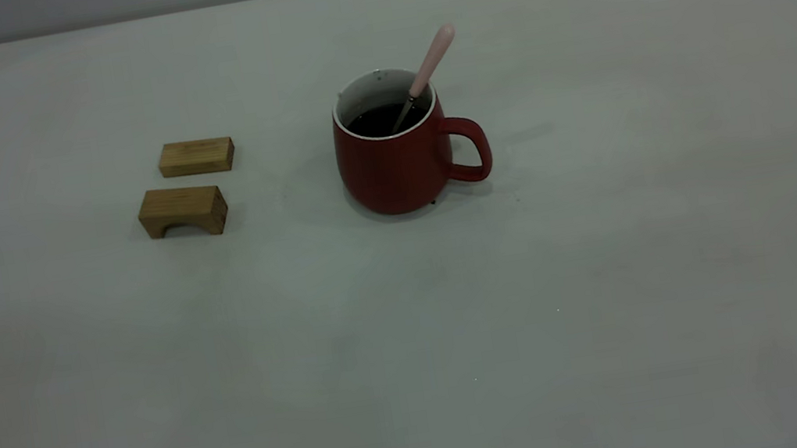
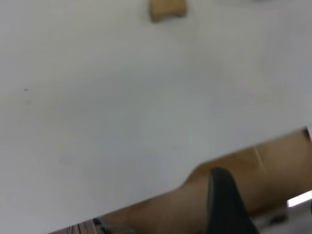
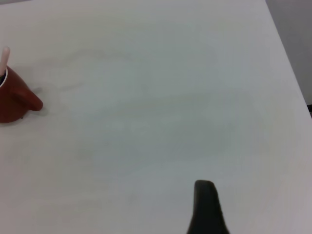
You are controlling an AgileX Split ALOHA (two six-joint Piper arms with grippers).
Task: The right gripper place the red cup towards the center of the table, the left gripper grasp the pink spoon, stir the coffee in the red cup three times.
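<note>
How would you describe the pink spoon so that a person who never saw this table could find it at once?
Look near the middle of the pale table for the red cup, which holds dark coffee. The pink spoon stands inside it, leaning against the rim on the handle side. It is the only slim, pale pink thing; the two wooden blocks to the cup's left are tan and squat.

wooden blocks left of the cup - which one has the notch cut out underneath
The nearer wooden block, the one farther from the back wall, has an arched notch in its bottom edge. The farther wooden block is a plain slab lying flat.
</note>
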